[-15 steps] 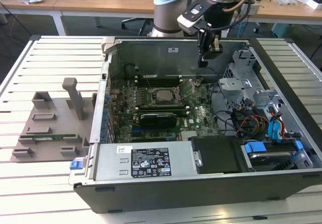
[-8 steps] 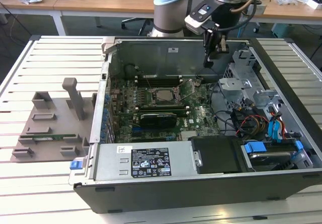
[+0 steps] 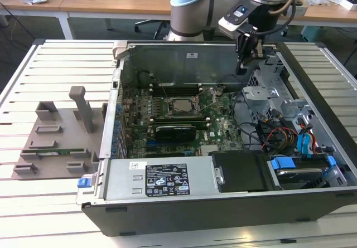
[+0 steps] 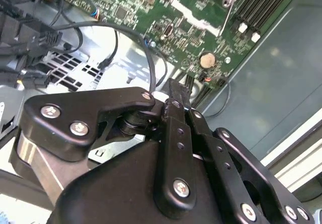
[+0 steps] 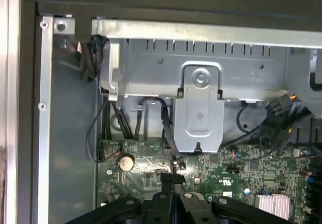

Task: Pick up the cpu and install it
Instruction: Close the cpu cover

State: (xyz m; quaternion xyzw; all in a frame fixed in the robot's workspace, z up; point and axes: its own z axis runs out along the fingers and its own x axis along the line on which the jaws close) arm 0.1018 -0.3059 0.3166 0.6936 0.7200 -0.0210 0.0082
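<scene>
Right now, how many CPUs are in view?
1. The cpu lies in the socket on the board, mid-case in the exterior view; others could be hidden.

Open from above over the board (image 3: 222, 130) in the middle of the case (image 3: 223, 212). Walled at the rear by the back wall (image 3: 178, 64); closed off at the front by the power supply (image 3: 162, 178). Crowded on the exterior view's right by a metal cage (image 3: 268, 95) and loose cables (image 3: 262, 131). Above the board's edge, near the cage: the hand (image 3: 241, 69), fingers closed. Beside the case on the table (image 3: 56, 64), a grey fixture (image 3: 61, 131).
</scene>
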